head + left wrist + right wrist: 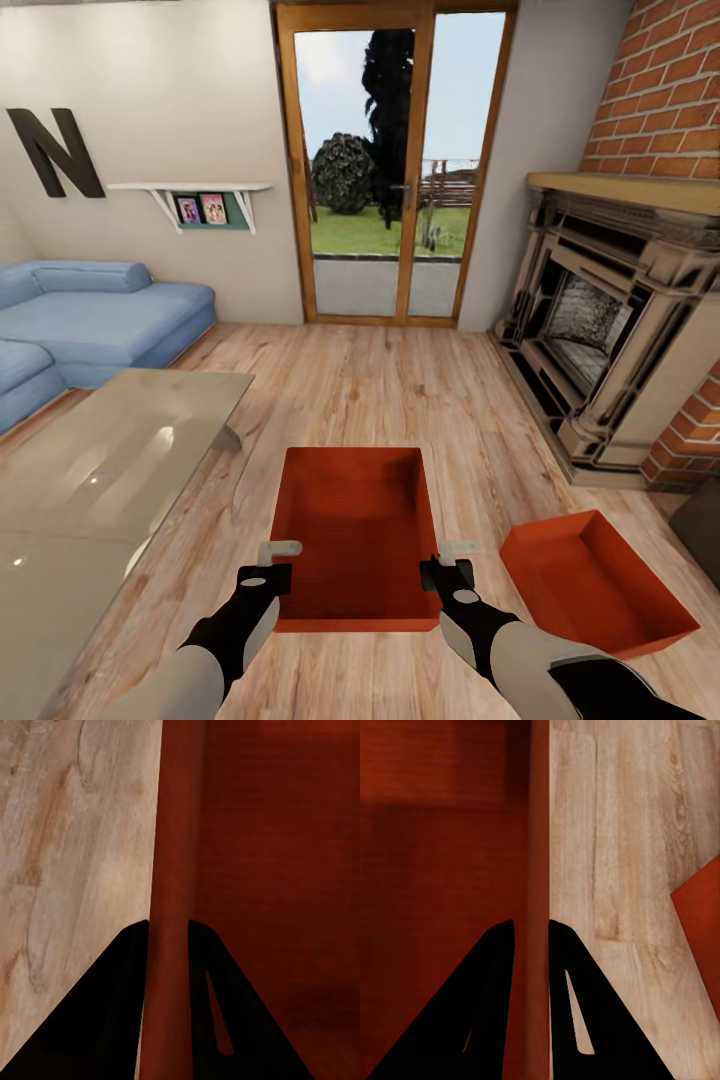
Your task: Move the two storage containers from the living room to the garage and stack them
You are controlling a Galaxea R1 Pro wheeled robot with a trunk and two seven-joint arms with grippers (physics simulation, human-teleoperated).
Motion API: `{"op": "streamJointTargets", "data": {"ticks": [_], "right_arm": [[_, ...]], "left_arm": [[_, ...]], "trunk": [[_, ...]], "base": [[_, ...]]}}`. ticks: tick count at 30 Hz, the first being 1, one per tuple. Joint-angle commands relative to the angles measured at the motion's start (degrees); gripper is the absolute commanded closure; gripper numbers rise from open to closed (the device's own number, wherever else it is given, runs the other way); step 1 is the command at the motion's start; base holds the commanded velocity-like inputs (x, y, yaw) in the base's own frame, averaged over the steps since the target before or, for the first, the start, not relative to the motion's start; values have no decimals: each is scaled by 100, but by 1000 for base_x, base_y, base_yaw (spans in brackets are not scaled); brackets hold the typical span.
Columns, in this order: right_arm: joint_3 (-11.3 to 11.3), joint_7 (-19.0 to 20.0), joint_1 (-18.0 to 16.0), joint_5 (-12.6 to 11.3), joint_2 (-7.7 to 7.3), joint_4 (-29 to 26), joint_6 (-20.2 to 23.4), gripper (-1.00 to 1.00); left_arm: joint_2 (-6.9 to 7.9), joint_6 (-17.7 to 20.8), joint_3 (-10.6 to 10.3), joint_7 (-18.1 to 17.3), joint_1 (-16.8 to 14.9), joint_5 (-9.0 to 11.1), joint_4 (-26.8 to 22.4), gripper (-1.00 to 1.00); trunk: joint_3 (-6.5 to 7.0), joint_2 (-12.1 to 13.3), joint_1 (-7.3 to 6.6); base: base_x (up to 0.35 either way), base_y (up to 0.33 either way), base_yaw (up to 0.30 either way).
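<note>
Head view: left gripper [268,566] and right gripper [447,562] are clamping opposite side walls of the near red-orange thin-walled storage box [352,530] above the light wood plank floor [400,400], second identical box [592,580] sitting beside it, so next comes a level, synchronized carry.

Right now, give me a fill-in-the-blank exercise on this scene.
1. Each hand straddles a side ___ of the near container: left hand, right hand.
2. The second container lies on the robot's ___ side.
3. The second container rests on a ___ plank floor.
4. The sofa is ___.

Missing words: wall; right; wood; blue
</note>
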Motion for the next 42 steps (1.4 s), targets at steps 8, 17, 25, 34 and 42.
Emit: {"op": "streamJointTargets", "data": {"ticks": [8,17,25,34,42], "right_arm": [[12,-12,-4,108,4,-17,-7,100],[14,-12,-4,107,4,-17,-7,100],[16,-12,-4,108,4,-17,-7,100],[15,-7,-4,108,3,-17,-7,100],[13,-4,-4,108,3,-17,-7,100]], "left_arm": [[-7,50,84,43,-1,29,7,100],[-3,47,87,43,-1,29,14,100],[-7,-114,89,57,-1,29,26,100],[-5,-220,97,54,-1,55,105,100],[-3,-204,98,49,-1,71,133,100]], "trunk": [[68,-3,0],[150,-3,0],[223,-3,0],[305,-3,0],[378,-3,0]], "base": [[0,0,0],[0,0,0],[0,0,0],[0,0,0],[0,0,0]]}}
